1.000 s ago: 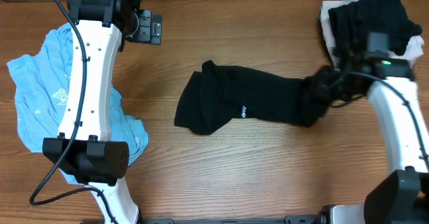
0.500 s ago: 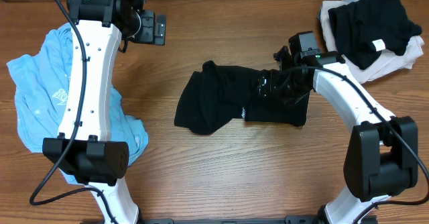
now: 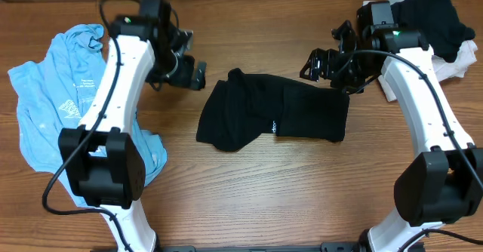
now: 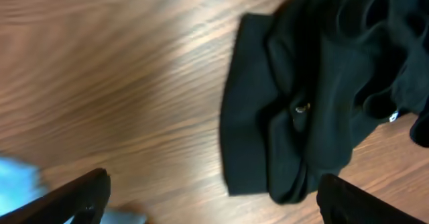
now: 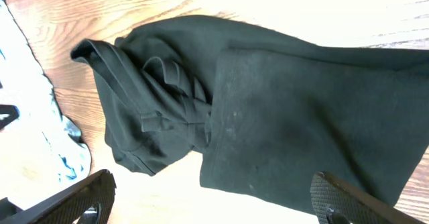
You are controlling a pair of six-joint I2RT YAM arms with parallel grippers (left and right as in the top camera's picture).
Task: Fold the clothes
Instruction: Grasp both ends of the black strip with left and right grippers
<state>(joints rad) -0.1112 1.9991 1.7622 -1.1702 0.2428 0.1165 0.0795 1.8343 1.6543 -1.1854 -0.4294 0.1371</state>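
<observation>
Far left of the overhead view: light-blue T-shirt [image 3: 41, 109] lies crumpled on the table [image 3: 272, 199] with its white print up. The left arm [image 3: 113, 101] crosses over its right side.

Upper left of centre: left gripper [image 3: 192, 74] sits just beside the left end of the black garment [image 3: 272, 116]. In the left wrist view its fingers [image 4: 77, 197] are spread wide with nothing between them. Bare wood and the garment's bunched edge show below.

Centre: the black garment lies as a horizontal band. Its left end is rounded and rumpled, its right end is squared off. Small white logo text [image 3: 275, 125] sits near the middle, close to the lower edge.

Right of centre: right gripper [image 3: 321, 62] is near the garment's upper right corner. In the right wrist view its fingers [image 5: 74, 204] are wide apart and empty. Black cloth fills most of that frame, with pleated folds toward its left.

Upper right corner: folded stack [image 3: 434, 18], black on white, partly hidden by the right arm [image 3: 430, 109].
</observation>
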